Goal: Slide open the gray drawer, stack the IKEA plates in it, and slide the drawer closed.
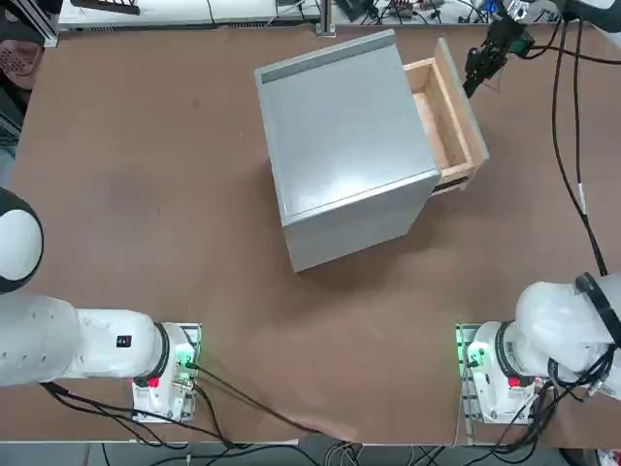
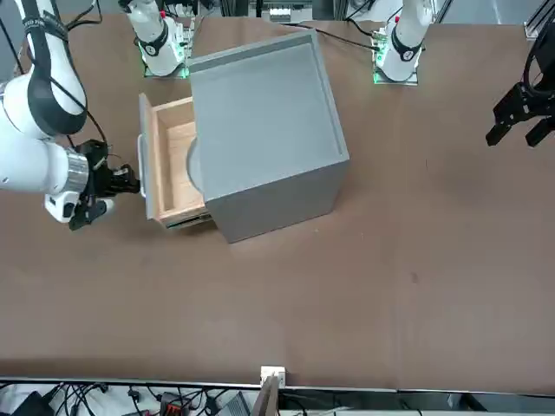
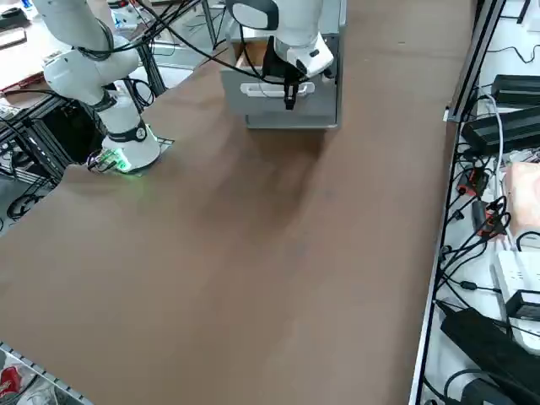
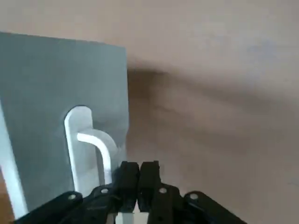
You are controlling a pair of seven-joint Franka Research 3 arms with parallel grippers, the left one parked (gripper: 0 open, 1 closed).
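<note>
The gray drawer [image 1: 464, 97] stands pulled partway out of the gray box cabinet [image 1: 344, 136], with its wooden tray [image 2: 173, 165] showing. Inside the tray a pale curved plate edge [image 2: 192, 165] shows, the rest of it hidden under the cabinet top. I cannot tell whether there is more than one plate. My right gripper [image 1: 475, 80] is at the drawer's gray front panel [image 4: 56, 93], shut with nothing between its fingers [image 4: 128, 175]. It sits just beside the white handle [image 4: 96, 144]. The front view shows the right gripper [image 2: 130, 184] level with the panel's outer face.
The cabinet sits skewed at the far middle of the brown table [image 1: 146, 194]. The right arm's cable [image 1: 572, 126] hangs over the far right corner. Power strips and cables [image 3: 498, 253] lie beyond the table's right edge. Both arm bases stand at the near edge.
</note>
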